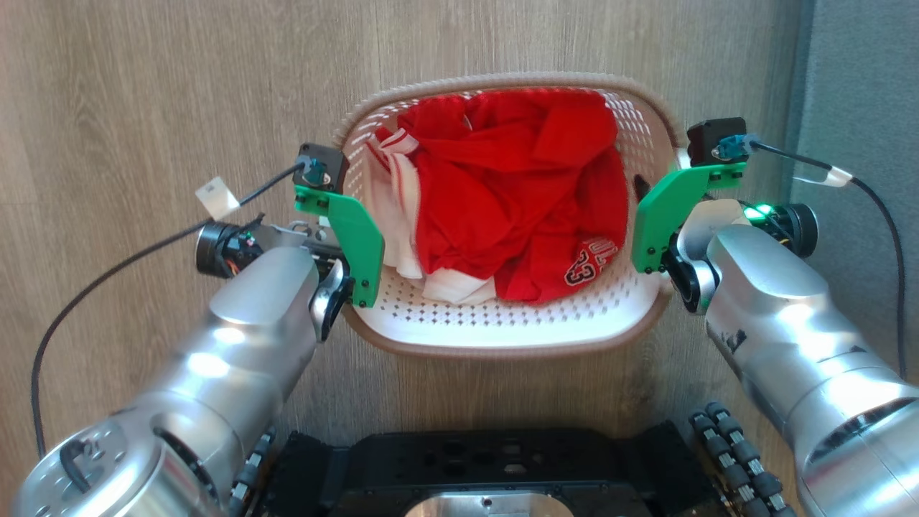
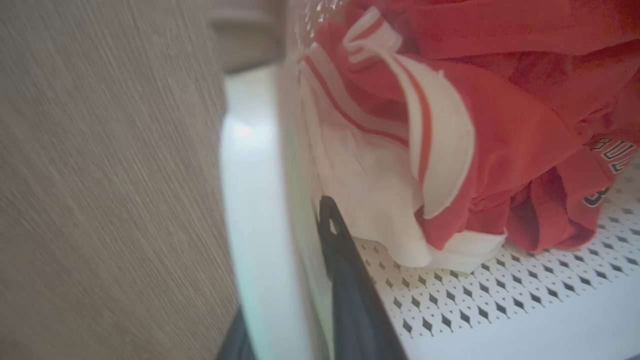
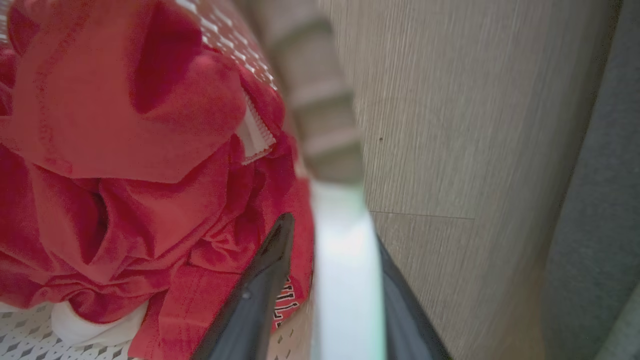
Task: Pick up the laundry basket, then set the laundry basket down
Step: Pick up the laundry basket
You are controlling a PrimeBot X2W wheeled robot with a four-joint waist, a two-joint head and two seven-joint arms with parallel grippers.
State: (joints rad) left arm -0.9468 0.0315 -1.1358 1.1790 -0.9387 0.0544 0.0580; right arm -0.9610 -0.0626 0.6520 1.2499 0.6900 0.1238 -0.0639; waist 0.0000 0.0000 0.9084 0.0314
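1. The laundry basket (image 1: 502, 319) sits directly between your two grippers, over the wooden floor (image 1: 143, 108). Its long axis runs from one gripper to the other, so each arm has a short end. Neither arm is nearer; the reach looks even.
2. From the left gripper (image 2: 282, 260) the basket body lies to its inboard side. From the right gripper (image 3: 332, 232) it lies the opposite way, again inboard.
3. Left gripper: it straddles the white left handle (image 2: 250, 200). One dark finger (image 2: 345, 280) is inside, flat against the lattice wall. The other is outside, with just its base showing at the bottom edge. The handle fills the gap, so I read this as clamped on the basket.
4. Right gripper: same pattern. The inner finger (image 3: 255, 295) is pressed in beside the red jersey (image 1: 517, 194), and the outer finger is on the floor side. The white right handle (image 3: 345, 260) is between them but not pinched yet, so I judge this one still closing.
5. The jersey and white cloth are heaped toward the far end, loose, touching the inner fingers or nearly so.
6. You can't tell here whether the base is off the floor.
7. My judgement for the coming move: keep both wrists level with each other. With the long axis spanning the grippers, any height difference tips the load toward one end.
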